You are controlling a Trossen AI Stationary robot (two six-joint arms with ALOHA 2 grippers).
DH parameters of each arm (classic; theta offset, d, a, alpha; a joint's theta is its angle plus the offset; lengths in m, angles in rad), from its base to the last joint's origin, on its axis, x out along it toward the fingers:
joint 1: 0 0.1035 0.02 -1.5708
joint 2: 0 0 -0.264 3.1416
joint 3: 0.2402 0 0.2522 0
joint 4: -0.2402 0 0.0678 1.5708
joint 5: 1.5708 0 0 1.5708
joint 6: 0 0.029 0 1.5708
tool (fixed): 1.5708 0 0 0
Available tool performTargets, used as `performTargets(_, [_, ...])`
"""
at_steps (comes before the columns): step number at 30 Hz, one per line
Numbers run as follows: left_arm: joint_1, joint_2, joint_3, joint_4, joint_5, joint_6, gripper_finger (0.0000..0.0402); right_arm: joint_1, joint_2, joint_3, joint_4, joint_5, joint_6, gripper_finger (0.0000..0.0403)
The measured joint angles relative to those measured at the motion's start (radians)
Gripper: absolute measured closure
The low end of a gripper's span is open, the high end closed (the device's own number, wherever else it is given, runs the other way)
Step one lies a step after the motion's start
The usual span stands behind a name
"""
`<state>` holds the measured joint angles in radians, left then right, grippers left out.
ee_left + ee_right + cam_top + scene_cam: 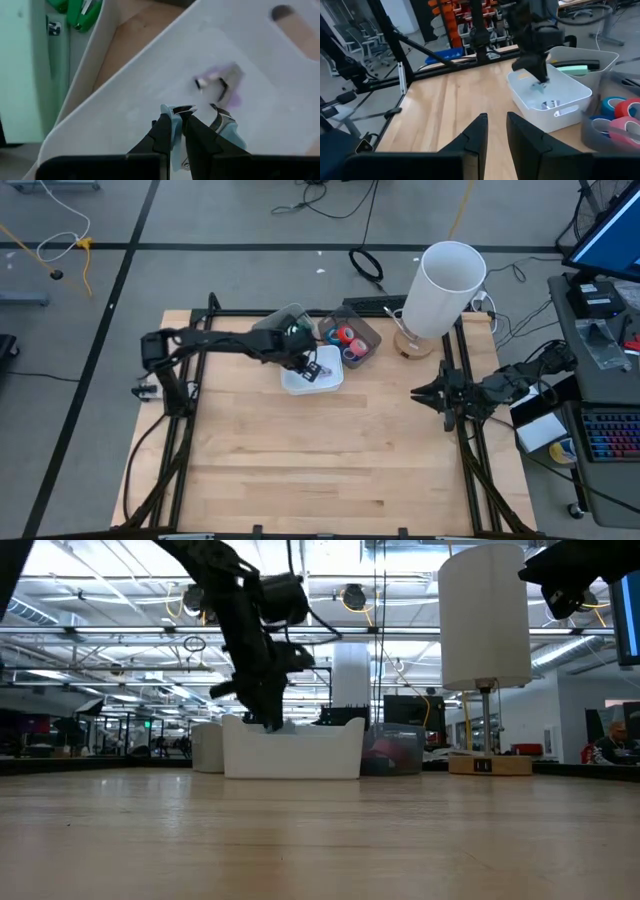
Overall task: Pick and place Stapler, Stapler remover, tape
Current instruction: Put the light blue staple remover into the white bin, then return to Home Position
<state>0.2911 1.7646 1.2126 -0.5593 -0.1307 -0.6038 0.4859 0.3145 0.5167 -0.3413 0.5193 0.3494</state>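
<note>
Dark fingers of the left gripper (187,131) fill the foreground of the left wrist view; they are seen nearly closed, a pale blue piece pinched at their tips, though what it is cannot be told. Just beyond, a small metal and lilac stapler remover (220,84) is seen lying on the floor of the white bin (150,80). A green stapler (80,12) is glimpsed in the neighbouring container.

From the right wrist view, the right gripper (496,131) is found with its fingers a little apart and empty, held over bare table well away from the bins. Blue and red tape (620,111) rolls are seen in the grey bin (592,132) beside the white one.

From above, the left gripper (308,365) is placed over the white bin (330,383), the right gripper (428,393) at the table's right edge.

At table height, the left gripper (268,715) is shown dipped at the white bin's (293,750) rim.

The remover is judged placed; whether more sorting is left cannot be told.
</note>
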Motion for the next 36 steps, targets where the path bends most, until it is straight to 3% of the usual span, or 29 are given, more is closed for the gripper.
performTargets(8, [0.034, 0.071, 0.009, 0.002, 0.052, 0.004, 0.0368, 0.0, 0.0, 0.0, 0.0, 0.0, -0.018, 0.0337])
performTargets(15, [0.036, 0.069, 0.009, 0.004, 0.015, 0.034, 0.0312, 0.0, 0.0, 0.0, 0.0, 0.0, -0.024, 0.0337])
performTargets(22, [0.037, 0.062, 0.009, 0.003, 0.046, 0.094, 0.0271, 0.0, 0.0, 0.0, 0.0, -0.001, -0.029, 0.0337])
performTargets(28, [0.036, -0.049, 0.008, -0.025, 0.193, 0.097, 0.0254, 0.0, 0.0, -0.001, 0.011, -0.031, -0.034, 0.0337])
performTargets(32, [-0.029, -0.174, 0.008, -0.015, 0.17, 0.131, 0.0253, -0.006, 0.012, -0.001, 0.065, -0.204, -0.09, 0.0337])
performTargets(36, [-0.109, -0.299, 0.008, -0.016, 0.144, 0.193, 0.0252, -0.039, 0.032, -0.001, 0.066, -0.236, -0.084, 0.0337])
